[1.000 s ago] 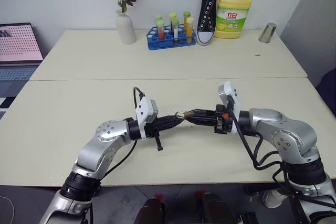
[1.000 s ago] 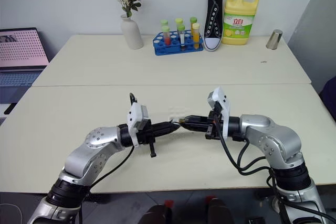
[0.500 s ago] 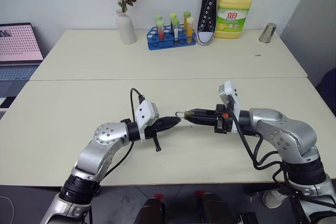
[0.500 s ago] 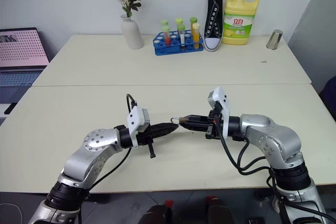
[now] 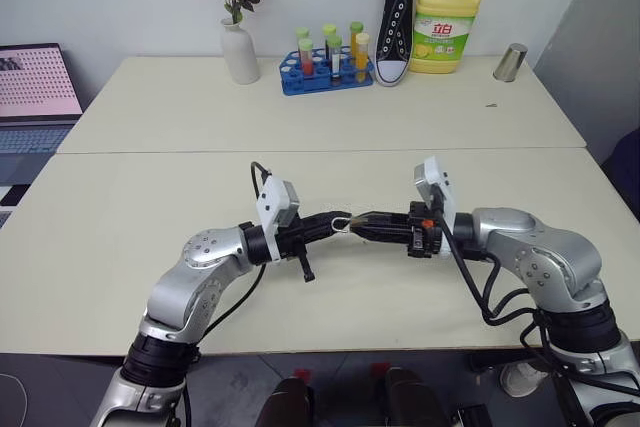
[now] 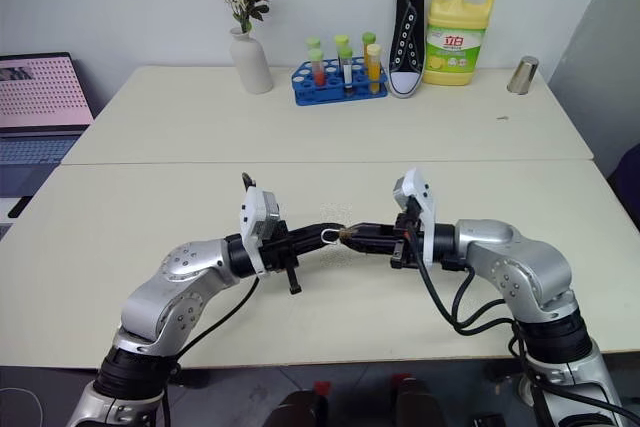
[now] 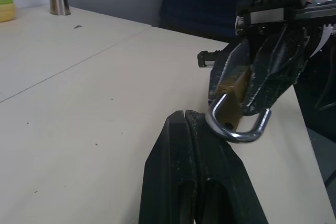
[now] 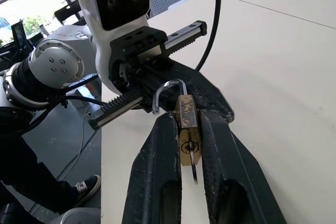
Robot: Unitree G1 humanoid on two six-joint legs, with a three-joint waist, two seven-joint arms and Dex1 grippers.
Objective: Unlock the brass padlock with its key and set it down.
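Observation:
My right gripper (image 8: pixel 186 118) is shut on the brass padlock (image 8: pixel 187 109), holding its gold body between both fingers a little above the table (image 5: pixel 150 197). The key (image 8: pixel 193 170), a thin silvery sliver, sticks out of the keyhole at the body's end. The silver shackle (image 7: pixel 237 131) points toward my left gripper (image 7: pixel 185 114). In the right wrist view one leg of the shackle looks free of the body. My left gripper is shut with nothing between its fingers, and its tip rests against the shackle. Both grippers meet tip to tip at mid-table (image 5: pixel 345 222).
Along the table's far edge stand a white vase with dried flowers (image 5: pixel 239 52), a blue rack of test tubes (image 5: pixel 325 69), a black shoe (image 5: pixel 394 17), a yellow detergent bottle (image 5: pixel 447 22) and a metal cup (image 5: pixel 510 62). A laptop (image 5: pixel 35 82) sits at the far left.
Half a second ago my left gripper had pulled back, away from the padlock. It has now come back and touches the shackle. The right gripper and padlock stayed put.

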